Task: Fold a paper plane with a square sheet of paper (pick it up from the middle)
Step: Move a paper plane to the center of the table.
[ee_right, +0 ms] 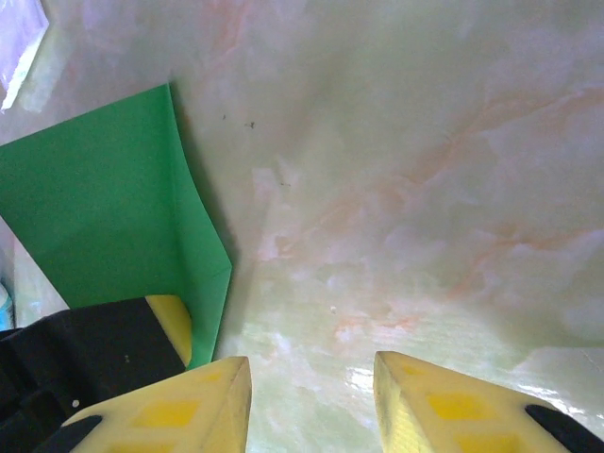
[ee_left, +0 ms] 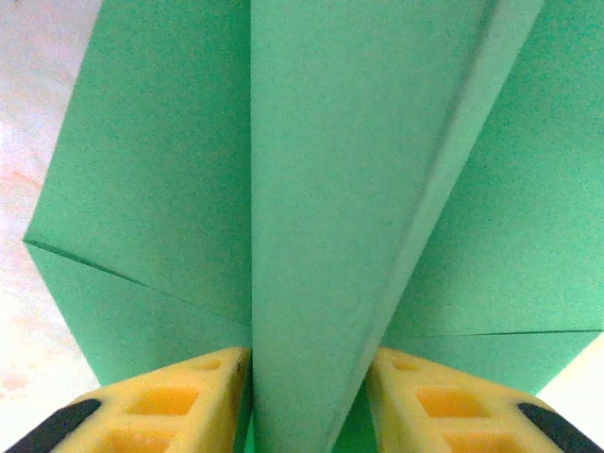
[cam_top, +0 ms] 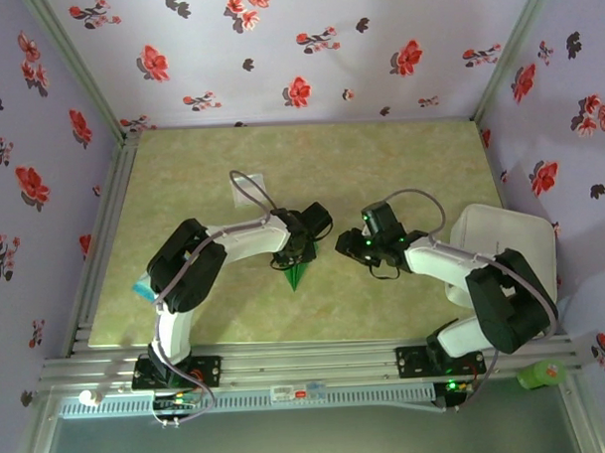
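The paper plane (cam_top: 297,275) is a slim bright green dart lying on the table's middle, point toward the near edge. In the left wrist view its raised centre fold (ee_left: 321,189) stands between my yellow fingers (ee_left: 189,401), with flat wings on both sides. My left gripper (cam_top: 292,255) (ee_left: 309,377) is open astride that fold, its jaws a little apart from the paper lower down. My right gripper (cam_top: 345,247) (ee_right: 311,387) hovers open just right of the plane, over bare tabletop. The plane's edge (ee_right: 94,217) shows at the left of the right wrist view.
A small pale square packet (cam_top: 249,189) lies behind the left arm. A white tray (cam_top: 502,249) sits at the right edge. A blue-and-white object (cam_top: 143,289) lies near the left rail. Flowered walls close the table on three sides.
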Controlling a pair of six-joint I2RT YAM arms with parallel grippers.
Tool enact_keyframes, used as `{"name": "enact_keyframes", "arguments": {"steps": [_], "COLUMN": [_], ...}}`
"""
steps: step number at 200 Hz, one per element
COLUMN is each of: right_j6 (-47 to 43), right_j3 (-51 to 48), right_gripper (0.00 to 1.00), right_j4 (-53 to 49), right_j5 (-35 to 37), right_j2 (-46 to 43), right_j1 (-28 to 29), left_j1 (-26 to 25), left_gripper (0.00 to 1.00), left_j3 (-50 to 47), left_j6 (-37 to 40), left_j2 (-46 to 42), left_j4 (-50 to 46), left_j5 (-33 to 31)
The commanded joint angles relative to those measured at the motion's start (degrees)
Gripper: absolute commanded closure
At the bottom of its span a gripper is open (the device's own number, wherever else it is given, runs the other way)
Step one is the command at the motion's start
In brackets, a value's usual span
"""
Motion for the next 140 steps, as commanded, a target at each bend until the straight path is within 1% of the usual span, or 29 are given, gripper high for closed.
{"name": "enact_keyframes", "arguments": {"steps": [1,93,140], "right_j6": [-1.6,-2.0,-1.9], "right_j3": [-0.6,0.5,1.1], "right_gripper": [0.61,0.60,0.60], "right_j4": [-1.2,-2.4,-2.9], "right_j5": [-1.1,-0.9,-0.5], "right_j2": [-1.5,-2.1,-1.8], "right_j1": [-0.7,-1.1,-1.1], "left_j1": [-0.3,-0.3,-0.3], "left_gripper": [0.62,0.60,0.61], "left_j3": [0.9,1.5,1.3], "left_j6": [-2.8,1.1,3.5], "left_j2": [1.8,-2.5,-4.2], "left_j4": [-3.5,-3.3,-3.0], "left_j5": [-2.1,-3.3,-3.7]}}
